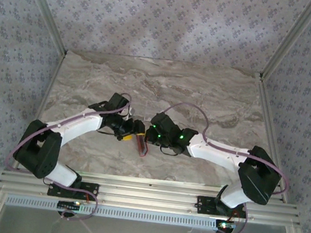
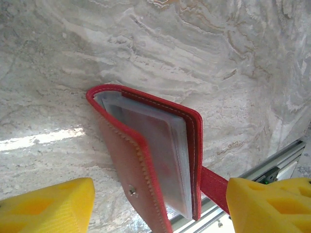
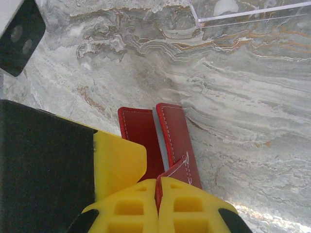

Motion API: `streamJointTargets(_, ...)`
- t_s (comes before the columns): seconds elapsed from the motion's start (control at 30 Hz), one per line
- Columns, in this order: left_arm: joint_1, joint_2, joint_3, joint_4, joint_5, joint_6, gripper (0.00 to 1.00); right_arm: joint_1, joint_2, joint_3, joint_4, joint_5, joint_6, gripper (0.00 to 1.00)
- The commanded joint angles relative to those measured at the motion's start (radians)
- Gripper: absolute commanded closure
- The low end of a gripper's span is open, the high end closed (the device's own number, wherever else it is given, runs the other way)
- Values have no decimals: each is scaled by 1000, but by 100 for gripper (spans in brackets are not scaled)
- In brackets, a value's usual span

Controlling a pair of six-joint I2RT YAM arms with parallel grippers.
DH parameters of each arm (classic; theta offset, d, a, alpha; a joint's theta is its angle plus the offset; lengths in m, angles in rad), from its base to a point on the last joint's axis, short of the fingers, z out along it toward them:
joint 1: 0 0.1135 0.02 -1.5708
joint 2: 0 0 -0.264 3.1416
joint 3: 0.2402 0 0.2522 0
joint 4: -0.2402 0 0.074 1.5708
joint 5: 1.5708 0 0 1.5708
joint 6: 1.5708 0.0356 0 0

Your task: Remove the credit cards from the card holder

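The red card holder (image 2: 146,160) hangs partly open above the marble table, its two covers spread in a narrow V. Between the covers sits a pale stack of clear sleeves (image 2: 165,150); the credit cards inside are blurred and cannot be made out. My right gripper (image 3: 158,187) is shut on the holder's red side tab (image 3: 177,170). My left gripper (image 2: 158,194) is open, one yellow finger (image 2: 48,208) on each side of the holder, neither clearly touching a cover. In the top view the holder (image 1: 140,145) hangs between the left gripper (image 1: 131,130) and the right gripper (image 1: 149,138).
A clear acrylic tray edge (image 3: 243,13) lies on the table beyond the holder. The aluminium rail (image 2: 272,165) at the table's near edge runs some way from the holder. Patterned walls (image 1: 16,48) close in the table's sides and back.
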Motion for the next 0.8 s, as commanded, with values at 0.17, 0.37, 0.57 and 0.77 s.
streamJointTargets(0.17, 3, -4, -28, -9, 4, 10, 45, -4, -30, -35, -3, 34, 55, 100)
streamJointTargets(0.37, 2, -38, -26, -86, -58, 50, 63, -11, -56, -69, -18, 69, 89, 100)
streamJointTargets(0.57, 2, -43, -22, -138, -115, 81, 81, -15, -90, -87, -34, 106, 105, 100)
streamJointTargets(0.77, 4, -17, -18, -120, -121, 93, 94, -11, -120, -90, 4, 100, 100, 100)
